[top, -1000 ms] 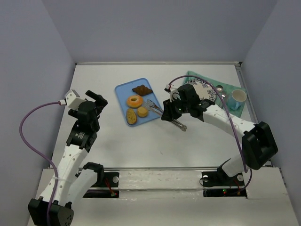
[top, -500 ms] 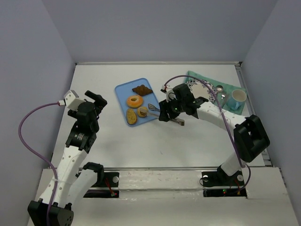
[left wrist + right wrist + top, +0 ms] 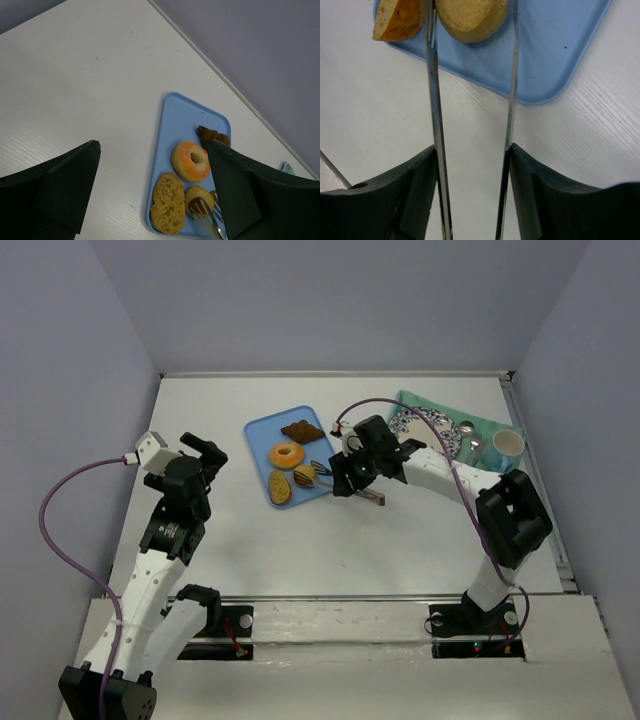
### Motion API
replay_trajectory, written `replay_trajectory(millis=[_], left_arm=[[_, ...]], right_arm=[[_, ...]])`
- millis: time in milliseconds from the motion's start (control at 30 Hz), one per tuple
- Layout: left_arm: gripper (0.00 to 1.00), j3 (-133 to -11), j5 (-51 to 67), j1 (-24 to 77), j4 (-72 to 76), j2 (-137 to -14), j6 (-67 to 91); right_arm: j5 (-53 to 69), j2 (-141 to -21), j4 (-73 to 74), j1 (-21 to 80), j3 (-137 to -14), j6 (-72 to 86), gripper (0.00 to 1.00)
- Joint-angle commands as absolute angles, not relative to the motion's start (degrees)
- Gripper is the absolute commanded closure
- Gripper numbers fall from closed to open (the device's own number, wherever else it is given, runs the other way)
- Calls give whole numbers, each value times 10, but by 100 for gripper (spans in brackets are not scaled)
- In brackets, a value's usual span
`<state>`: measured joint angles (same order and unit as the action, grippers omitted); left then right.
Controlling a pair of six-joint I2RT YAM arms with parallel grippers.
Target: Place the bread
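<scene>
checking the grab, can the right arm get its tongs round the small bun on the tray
Likely yes: the tongs straddle the bun, one blade each side, nothing in between.

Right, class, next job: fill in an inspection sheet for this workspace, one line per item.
Surface: white table.
Job's things: blue tray holds chocolate pastry, doughnut, oval bread and round bun; tongs straddle the bun.
Clutter: patterned plate and cup on teal cloth.
Claws: right claw half open, holding the tongs; left claw open, empty.
Cables: left purple cable and right purple cable loop off the arms.
Surroundings: plain grey walls.
</scene>
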<state>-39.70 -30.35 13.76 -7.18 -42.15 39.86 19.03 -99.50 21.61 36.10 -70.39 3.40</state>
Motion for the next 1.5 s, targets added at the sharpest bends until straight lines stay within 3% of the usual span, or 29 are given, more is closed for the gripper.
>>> replay_trajectory(millis=[0, 33, 133, 233, 500, 833, 933, 1200, 1300, 1467], left_arm=[[1, -393, -322, 135, -62, -412, 399], [1, -391, -322, 134, -62, -412, 399], [1, -391, -322, 134, -62, -410, 400], [1, -389, -318, 134, -62, -406, 400], [1, -387, -310, 134, -59, -403, 398], [1, -388, -305, 134, -52, -415, 397], [1, -388, -304, 134, -50, -417, 397], [1, -388, -304, 134, -52, -415, 396], [1, -387, -304, 134, -52, -413, 396], [1, -388, -304, 134, -53, -410, 396]], right_arm=[[177, -1002, 215, 366, -746, 27, 48], [178, -1000, 214, 366, -748, 28, 60], [167, -976, 210, 366, -737, 40, 77], [126, -928, 191, 366, -709, 65, 85], [-41, -792, 178, 326, -629, 162, 89], [-92, -736, 210, 159, -558, 213, 88], [-90, -759, 211, 141, -562, 212, 86], [-83, -804, 218, 121, -595, 217, 47], [-91, -800, 228, 121, -611, 215, 40], [-95, -774, 240, 121, -637, 200, 38]])
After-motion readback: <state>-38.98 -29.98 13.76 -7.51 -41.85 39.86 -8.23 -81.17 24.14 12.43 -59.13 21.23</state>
